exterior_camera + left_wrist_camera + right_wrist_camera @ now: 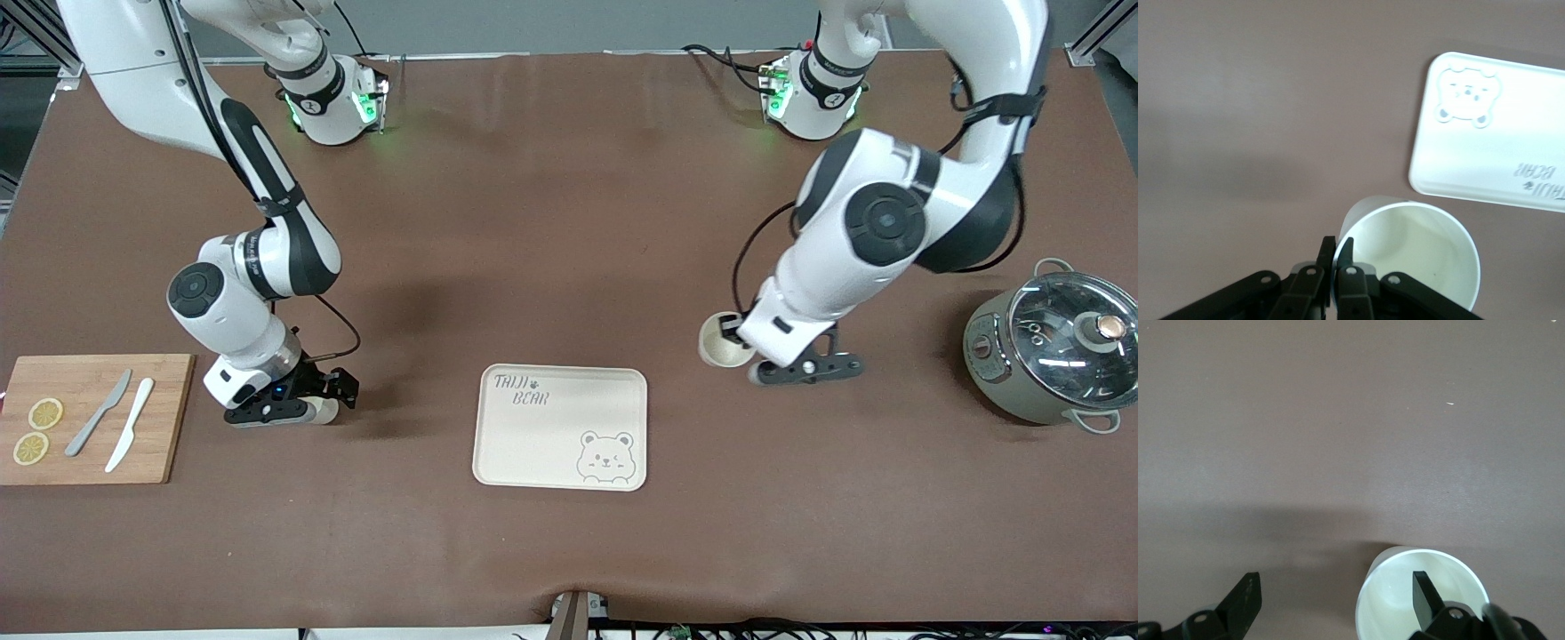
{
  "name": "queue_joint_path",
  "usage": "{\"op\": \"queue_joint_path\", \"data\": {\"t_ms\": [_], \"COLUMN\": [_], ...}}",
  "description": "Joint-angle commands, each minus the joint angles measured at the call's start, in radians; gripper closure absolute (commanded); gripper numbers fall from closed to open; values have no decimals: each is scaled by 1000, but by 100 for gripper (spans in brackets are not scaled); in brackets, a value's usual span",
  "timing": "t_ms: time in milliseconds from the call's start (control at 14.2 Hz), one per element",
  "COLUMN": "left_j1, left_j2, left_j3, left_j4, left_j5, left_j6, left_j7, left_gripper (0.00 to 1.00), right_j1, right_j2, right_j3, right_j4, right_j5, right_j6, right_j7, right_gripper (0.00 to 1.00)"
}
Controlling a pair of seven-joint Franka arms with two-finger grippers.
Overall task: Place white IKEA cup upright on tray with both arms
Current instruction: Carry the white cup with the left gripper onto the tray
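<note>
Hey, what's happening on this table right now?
The left gripper pinches the rim of an upright white cup just off the tray, toward the left arm's end. The right gripper is open near the cutting board, one finger inside a second white cup. Nothing is on the tray yet.

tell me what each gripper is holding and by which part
Left gripper pinches a white cup by its rim. Right gripper has one finger inside another cup, jaws open.

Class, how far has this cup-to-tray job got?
Done: the left gripper pinches the rim of an upright white round cup. In hand: the right gripper, open, has one finger inside a second white cup. Left: the flat cream bear-face tray holds no cup yet.
</note>
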Motion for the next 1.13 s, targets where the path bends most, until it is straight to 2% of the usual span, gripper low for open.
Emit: {"op": "queue_joint_path", "data": {"t_ms": [0,283,565,1060], "left_j1": [-49,-117,-298,-322], "left_j2": [102,215,277,366], "left_j3": [13,33,179,182], "left_j4": [142,235,242,242], "left_j5": [12,12,5,1], "left_j6": [-46,-42,58,205], "left_j7": [-57,-131,-193,-232], "left_gripper": [100,100,100,100], "right_j1": [8,6,5,3], "right_j2": [-8,1,22,44], "right_j3": [-2,-2,-4,-4], "right_j4": [-25,-25,-25,-26], "right_j5": [-10,-10,-10,-11], "right_j6": [21,23,52,90], "right_j7": [20,20,19,19], "right_gripper": [0,0,0,0]}}
